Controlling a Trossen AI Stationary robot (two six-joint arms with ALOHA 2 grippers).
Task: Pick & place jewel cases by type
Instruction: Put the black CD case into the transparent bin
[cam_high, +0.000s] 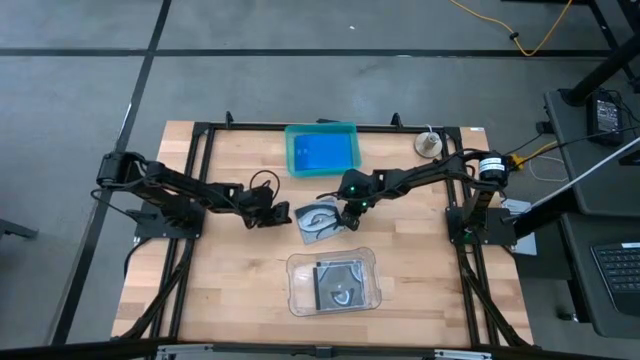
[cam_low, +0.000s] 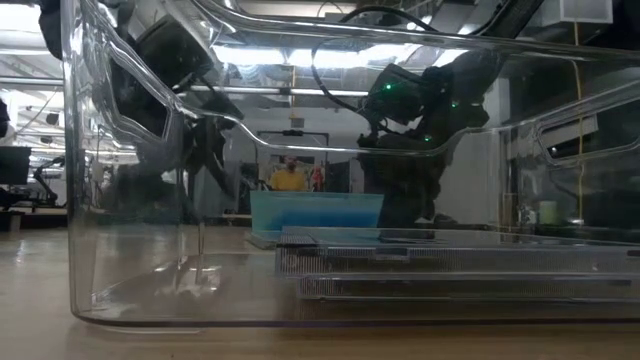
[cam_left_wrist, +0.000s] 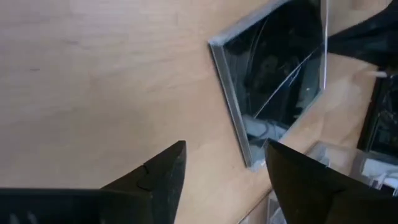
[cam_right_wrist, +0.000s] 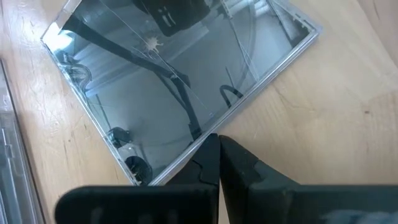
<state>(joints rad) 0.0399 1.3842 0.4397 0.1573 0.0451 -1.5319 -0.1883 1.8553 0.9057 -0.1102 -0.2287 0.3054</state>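
One dark grey, clear jewel case (cam_high: 318, 222) lies flat on the wooden table between my two grippers. My left gripper (cam_high: 285, 214) is at its left side, open, with the case's near corner (cam_left_wrist: 252, 160) close to one finger (cam_left_wrist: 298, 180). My right gripper (cam_high: 348, 218) is at the case's right side, shut. The teal tray (cam_high: 292, 150) at the far middle holds bright blue cases (cam_high: 322, 152). The clear tray (cam_high: 296, 285) near the front edge holds dark cases (cam_high: 338, 285) stacked flat. My left gripper: I cannot tell whether its finger touches the case's corner. My right gripper has its shut fingertips (cam_right_wrist: 211, 149) against the case's right edge (cam_right_wrist: 198, 144), near the middle of that edge. The fingers slant down from the table's right. The case lies flat on the table.
A small white round object (cam_high: 428, 145) sits at the far right. Black frame rails (cam_high: 200, 180) run along the table's left, right and far sides. Bare wood lies left of the clear tray and to the right of it.
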